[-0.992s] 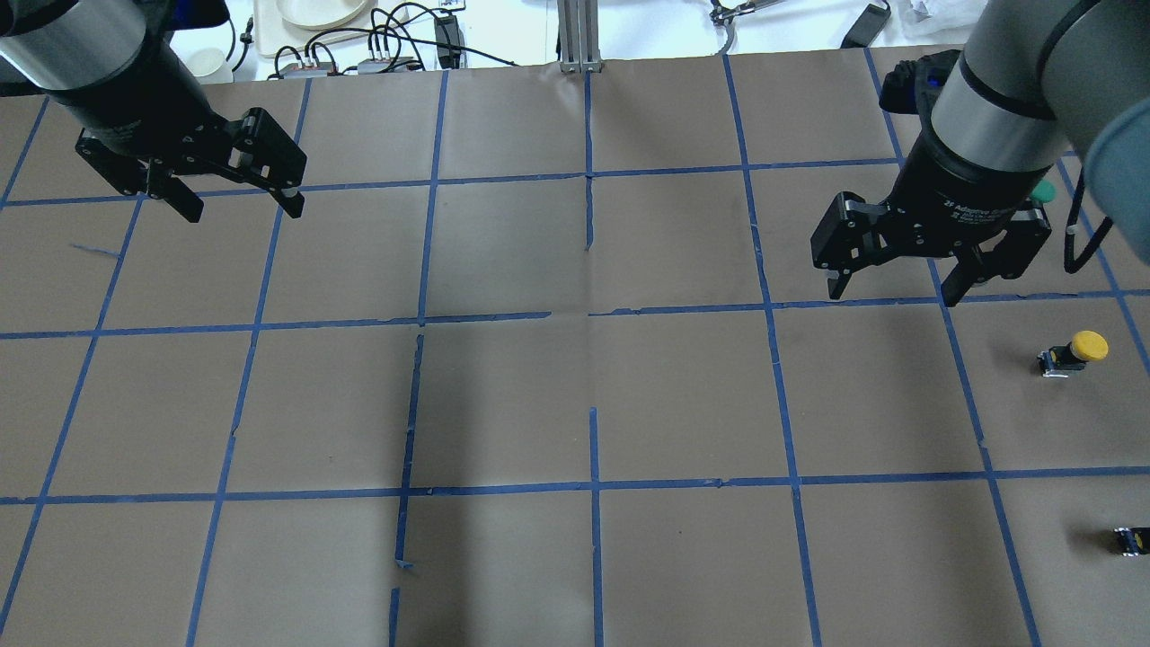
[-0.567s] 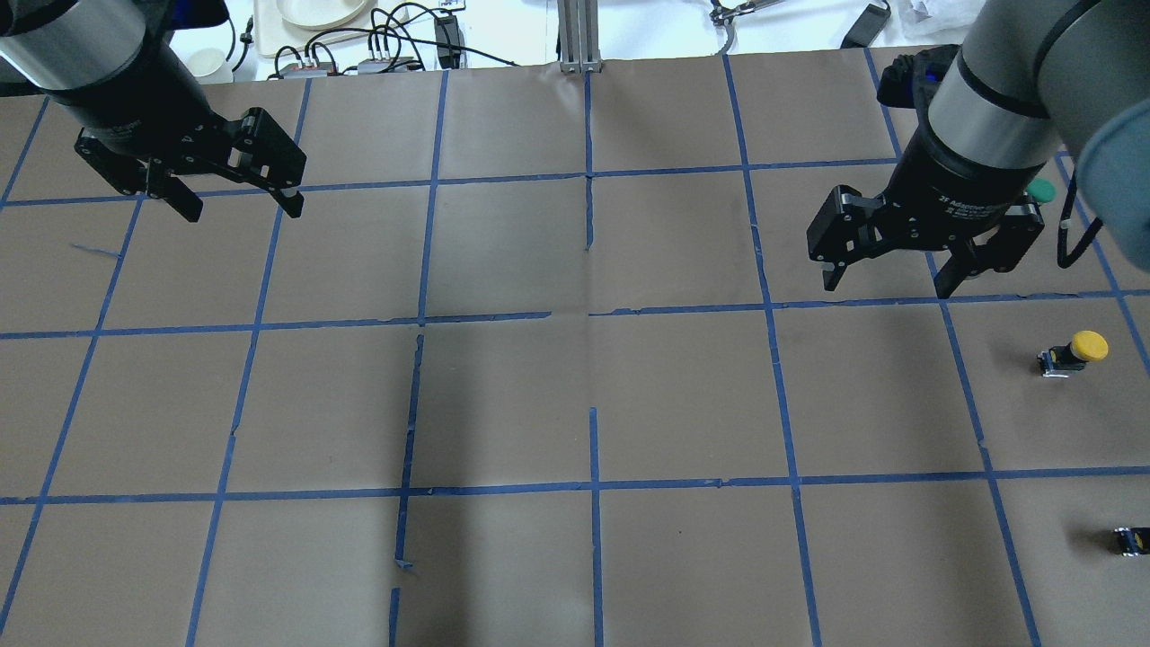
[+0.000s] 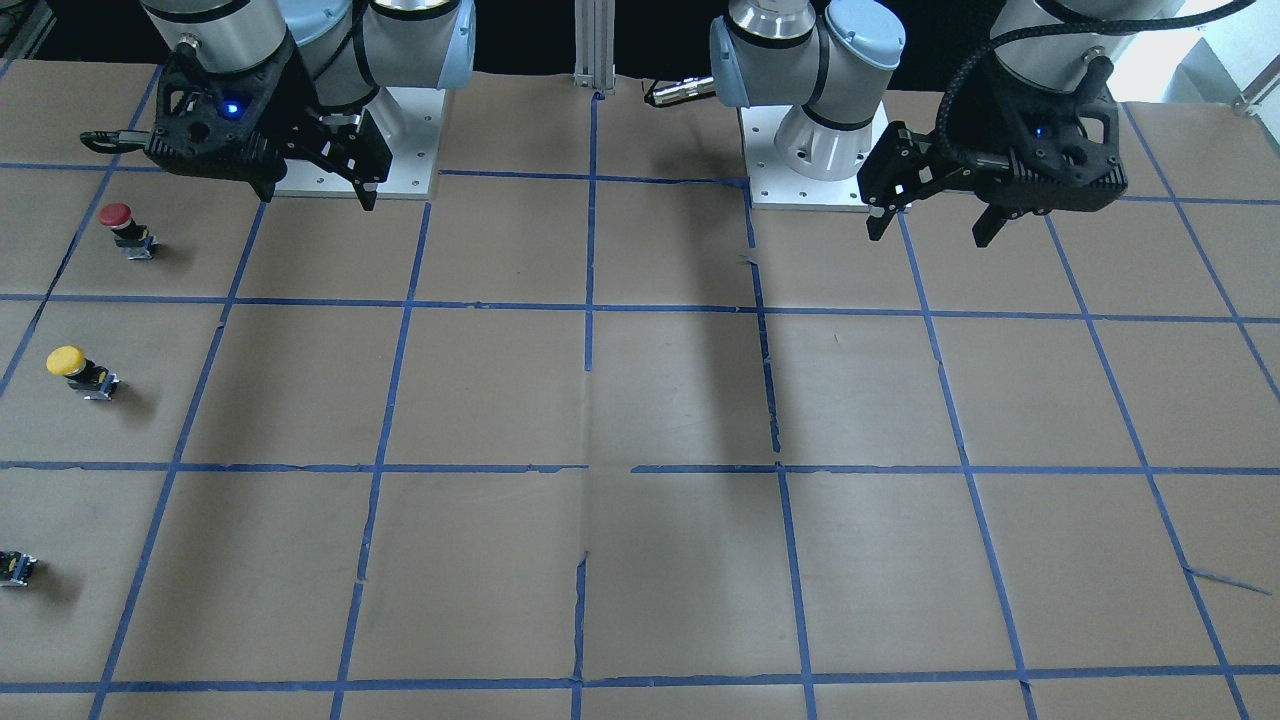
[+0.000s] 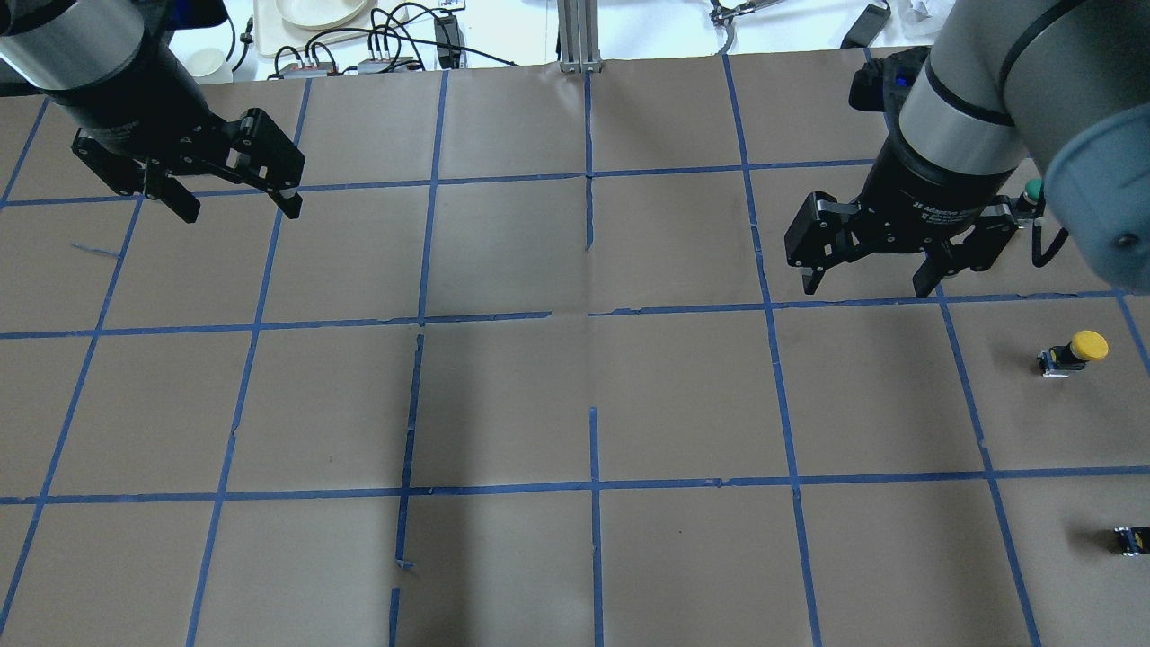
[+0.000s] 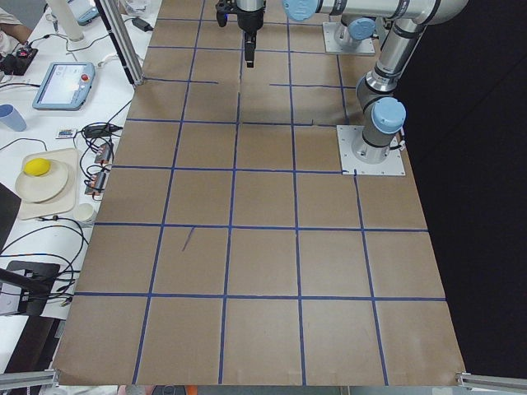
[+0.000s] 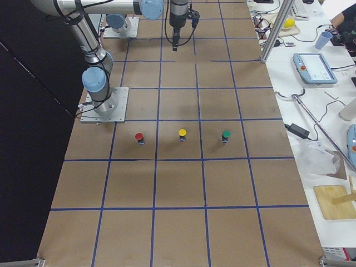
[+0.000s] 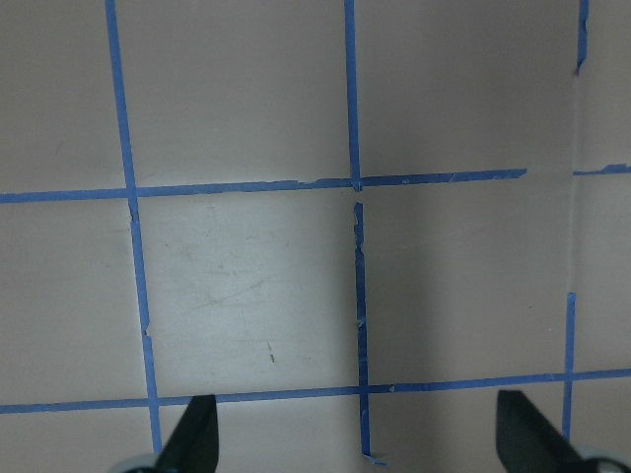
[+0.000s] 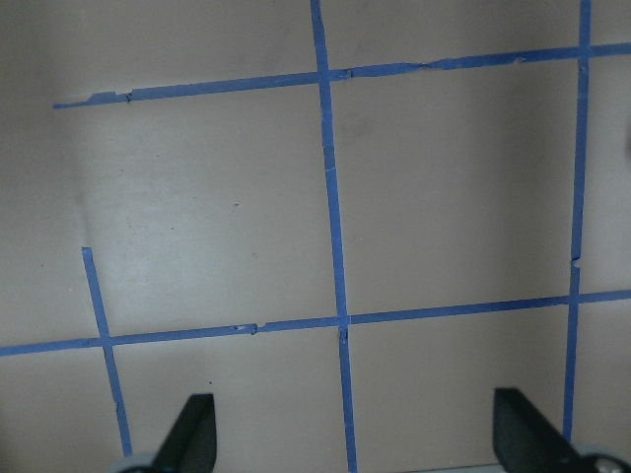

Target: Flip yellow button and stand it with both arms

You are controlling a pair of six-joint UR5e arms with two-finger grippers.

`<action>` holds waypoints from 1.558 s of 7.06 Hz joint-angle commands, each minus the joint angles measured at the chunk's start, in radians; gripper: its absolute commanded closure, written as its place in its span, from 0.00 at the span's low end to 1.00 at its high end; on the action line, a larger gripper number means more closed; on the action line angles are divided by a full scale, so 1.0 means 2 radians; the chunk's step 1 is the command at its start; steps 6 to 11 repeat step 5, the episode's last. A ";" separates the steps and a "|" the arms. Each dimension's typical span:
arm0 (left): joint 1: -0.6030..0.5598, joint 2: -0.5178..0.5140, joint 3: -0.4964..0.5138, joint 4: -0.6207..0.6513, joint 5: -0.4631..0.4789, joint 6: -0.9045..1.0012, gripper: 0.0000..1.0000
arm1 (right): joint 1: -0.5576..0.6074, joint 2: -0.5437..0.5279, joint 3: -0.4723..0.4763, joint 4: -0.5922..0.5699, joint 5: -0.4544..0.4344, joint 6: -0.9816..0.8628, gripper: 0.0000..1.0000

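Note:
The yellow button (image 4: 1074,352) sits on the brown paper at the table's right side, with its yellow cap towards the far right. It also shows in the front view (image 3: 80,372) and the right side view (image 6: 182,134). My right gripper (image 4: 869,286) is open and empty, held above the table well to the left of the button and a little beyond it; the front view (image 3: 318,195) shows it too. My left gripper (image 4: 243,213) is open and empty over the far left of the table, also seen in the front view (image 3: 928,234). Both wrist views show only bare paper between open fingers.
A red button (image 3: 125,225) stands nearer the robot's base. A green button (image 4: 1035,190) is partly hidden behind the right gripper. The red button is at the near right edge of the top view, its cap out of view. Cables and a plate lie beyond the table's far edge.
My right gripper has moved left and slightly farther away, away from the yellow button, still open. The left gripper and the buttons have not moved.

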 commanded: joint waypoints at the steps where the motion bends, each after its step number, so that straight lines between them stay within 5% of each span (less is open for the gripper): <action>1: -0.003 -0.002 0.005 -0.026 0.001 -0.001 0.01 | -0.002 0.000 0.000 -0.002 0.000 -0.005 0.00; 11: -0.007 -0.011 0.010 -0.024 0.005 0.000 0.01 | -0.002 -0.001 0.001 -0.002 -0.001 -0.003 0.00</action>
